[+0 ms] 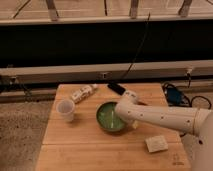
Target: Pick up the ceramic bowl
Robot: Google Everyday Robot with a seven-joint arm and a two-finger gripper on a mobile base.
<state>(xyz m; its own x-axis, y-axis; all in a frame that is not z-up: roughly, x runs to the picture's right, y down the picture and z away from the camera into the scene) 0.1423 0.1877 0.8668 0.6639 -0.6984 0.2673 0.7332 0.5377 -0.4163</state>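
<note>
low, arm [165, 118] reaching leftward; tool [122, 114] at ceramic bowl [106, 119] right rim.

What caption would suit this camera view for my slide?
Robot hand at the ceramic bowl on a wooden table, white cup nearby.

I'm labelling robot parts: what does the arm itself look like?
The arm is a smooth white tube with a rounded joint and no visible cables but a row of small dark dots on it. Its claw sits at the green bowl's rim.
</note>
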